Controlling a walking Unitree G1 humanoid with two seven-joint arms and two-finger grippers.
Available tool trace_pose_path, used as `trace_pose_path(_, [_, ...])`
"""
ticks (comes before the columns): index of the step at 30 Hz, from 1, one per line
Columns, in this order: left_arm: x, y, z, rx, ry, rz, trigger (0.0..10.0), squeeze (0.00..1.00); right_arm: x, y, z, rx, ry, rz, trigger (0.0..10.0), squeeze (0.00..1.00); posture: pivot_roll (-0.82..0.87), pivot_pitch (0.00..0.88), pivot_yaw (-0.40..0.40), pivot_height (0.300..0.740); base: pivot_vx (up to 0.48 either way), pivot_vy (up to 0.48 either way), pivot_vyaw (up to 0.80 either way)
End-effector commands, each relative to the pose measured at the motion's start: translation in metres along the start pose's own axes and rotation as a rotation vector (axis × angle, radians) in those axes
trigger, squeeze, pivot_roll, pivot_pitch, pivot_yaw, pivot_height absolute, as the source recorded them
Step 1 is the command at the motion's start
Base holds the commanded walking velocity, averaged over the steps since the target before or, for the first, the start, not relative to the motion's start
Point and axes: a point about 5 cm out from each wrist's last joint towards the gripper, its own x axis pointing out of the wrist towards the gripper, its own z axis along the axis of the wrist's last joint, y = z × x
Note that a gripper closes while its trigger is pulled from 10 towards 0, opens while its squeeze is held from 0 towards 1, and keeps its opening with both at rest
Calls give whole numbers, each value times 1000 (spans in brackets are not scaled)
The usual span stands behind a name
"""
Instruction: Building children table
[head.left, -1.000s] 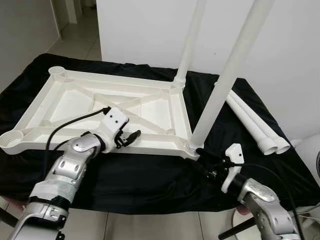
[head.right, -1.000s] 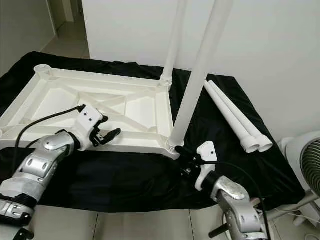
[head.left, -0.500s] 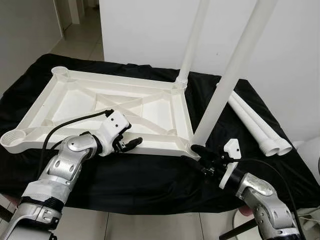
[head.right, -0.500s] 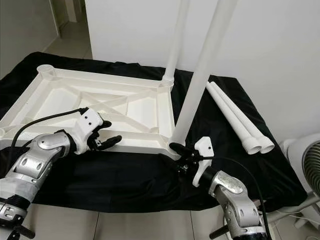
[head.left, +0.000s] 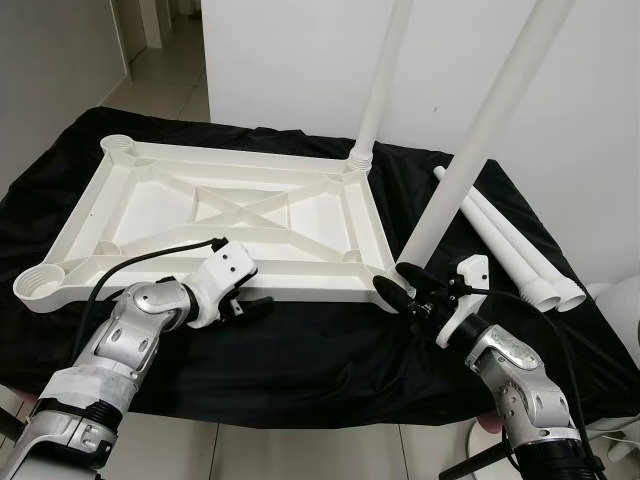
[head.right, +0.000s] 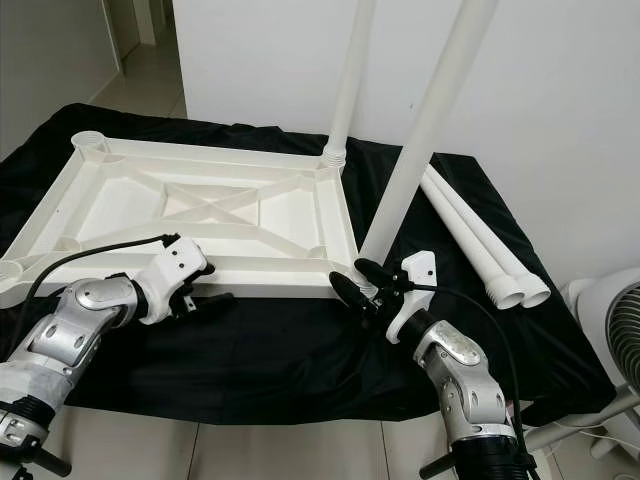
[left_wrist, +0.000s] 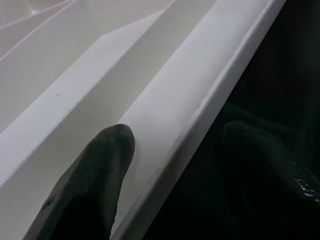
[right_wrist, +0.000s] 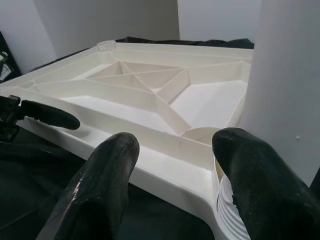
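A black cloth (head.left: 300, 350) is spread over the work surface, and on it a white plastic tabletop (head.left: 225, 215) is laid upside down, its ribbed underside up. Two white legs stand fitted in its corner sockets: a near leg (head.left: 480, 130) at about 4 o'clock and a far leg (head.left: 383, 80) at 1 o'clock. Two loose legs (head.left: 510, 245) are laid side by side at 3 o'clock. The right gripper (head.left: 400, 285) is held at the near leg's base, its jaws spread wide and apparently gripping nothing. The left gripper (head.left: 250, 303) is set at the tabletop's near rim at 7 o'clock, jaws parted, one finger (left_wrist: 95, 175) resting on the rim.
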Motion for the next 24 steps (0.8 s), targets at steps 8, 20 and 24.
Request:
trace_pose_path(8, [15,12,-4,-113,78,265,10000,0,0,10,-1,22,-20,0,10000,0,53,12,-112,740,0,0,0])
trace_pose_path(20, [18,21,4,-145,72,403,0,0,3,8,1,24,-26,-10,10000,0,54,8,-117,740,0,0,0])
trace_pose_path(24, [19,22,4,-139,78,403,0,0,3,8,1,23,-25,-10,10000,0,54,8,-117,740,0,0,0])
